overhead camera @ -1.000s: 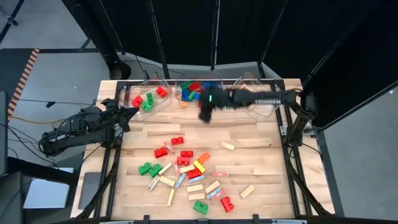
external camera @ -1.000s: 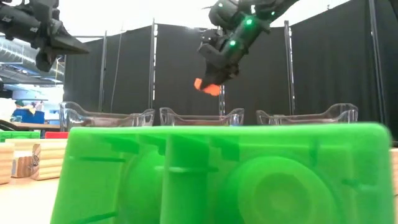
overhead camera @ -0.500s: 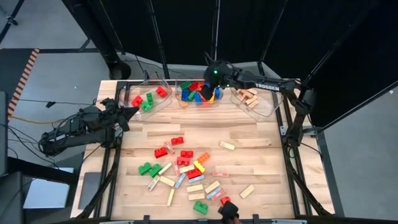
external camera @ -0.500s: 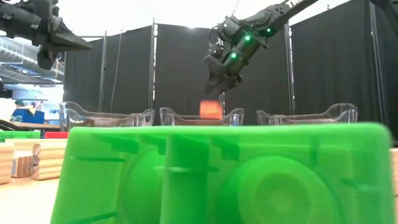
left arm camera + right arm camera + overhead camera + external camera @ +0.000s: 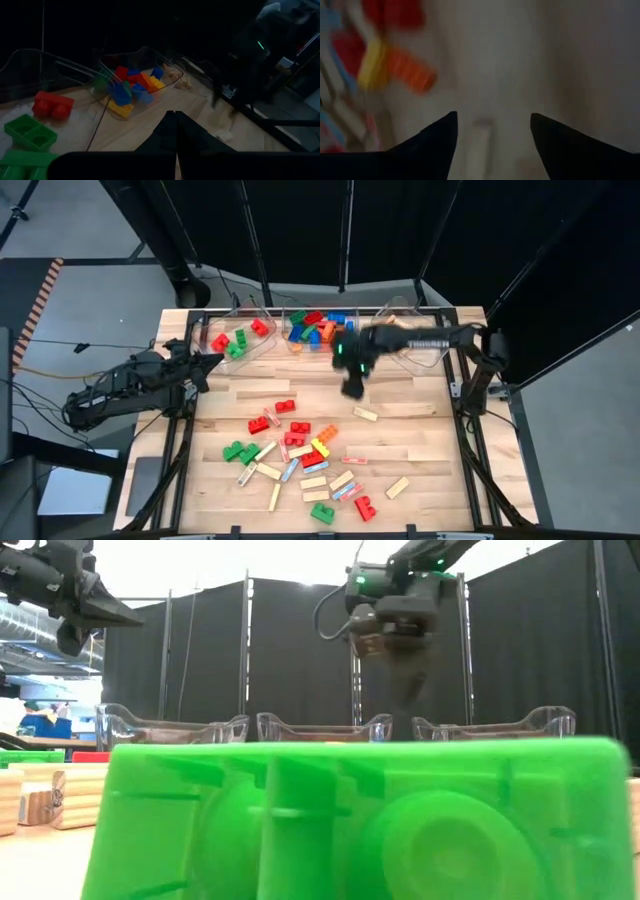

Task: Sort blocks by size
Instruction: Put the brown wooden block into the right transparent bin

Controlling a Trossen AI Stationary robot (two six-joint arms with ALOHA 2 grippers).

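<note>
Blocks (image 5: 300, 455) lie scattered on your surface (image 5: 420, 430) from above, more in the bins (image 5: 318, 330), your right gripper (image 5: 353, 387) just before them; wrist views show it spread and empty, your left gripper (image 5: 175, 131) clenched.

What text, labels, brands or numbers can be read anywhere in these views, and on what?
None can be read.
Right arm: pale lettering along its side, too blurred to read.
Blocks, bins and table: no visible text.
</note>
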